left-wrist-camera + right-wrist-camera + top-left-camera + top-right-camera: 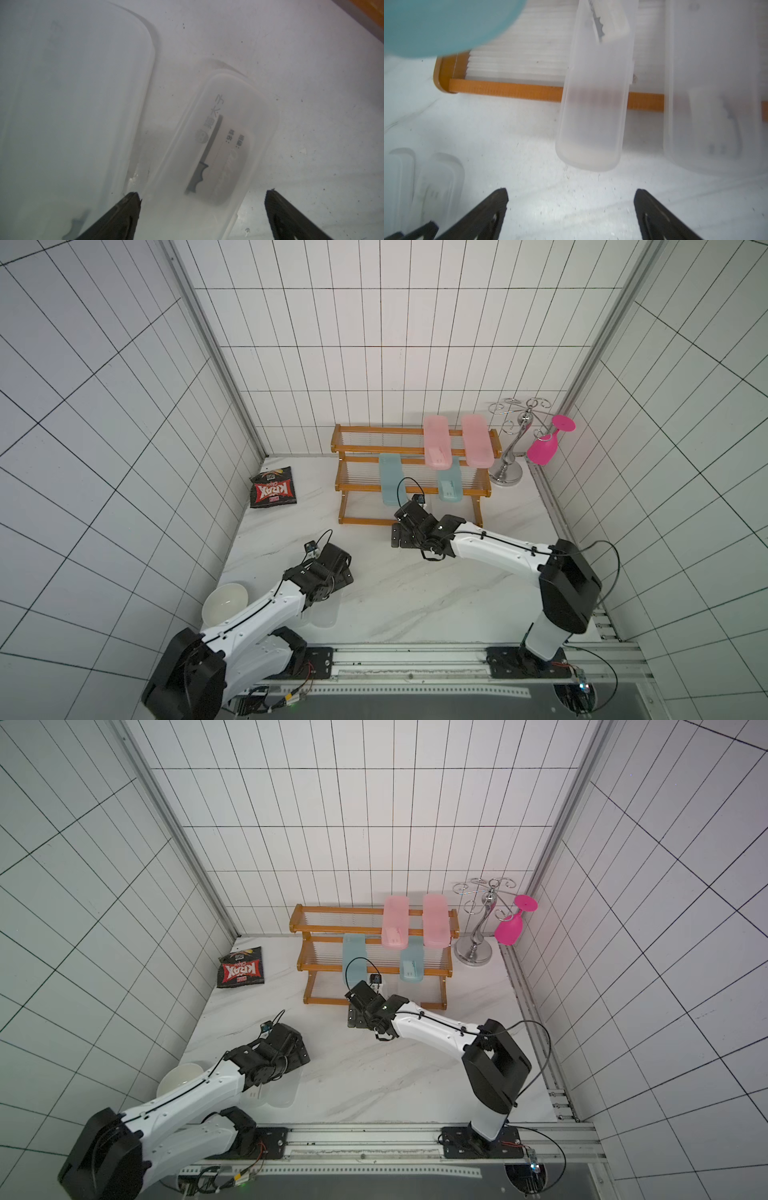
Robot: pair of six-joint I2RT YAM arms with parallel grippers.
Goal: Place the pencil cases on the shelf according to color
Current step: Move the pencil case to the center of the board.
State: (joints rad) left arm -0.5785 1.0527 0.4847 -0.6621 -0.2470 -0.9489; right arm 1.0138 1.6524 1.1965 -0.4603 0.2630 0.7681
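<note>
While the two pink pencil cases [437,443] are lying across the top tier of the shelf [374,432] at the table's [395,593] 12 o'clock, with the teal pair [390,479] on the middle tier and two clear ones [593,116] overhanging the bottom rail, two more clear cases [216,158] are waiting on the table toward 7 o'clock. The left hand [202,195] is hovering low over the labelled one, spread wide and gripping nothing, one finger sitting by the gap beside its neighbour [72,104]. The pick is calling, I judge, for straddling that case alone before closing. The right hand [572,193], reaching from 4 o'clock, is pointing down before the bottom tier, wide and empty.
</note>
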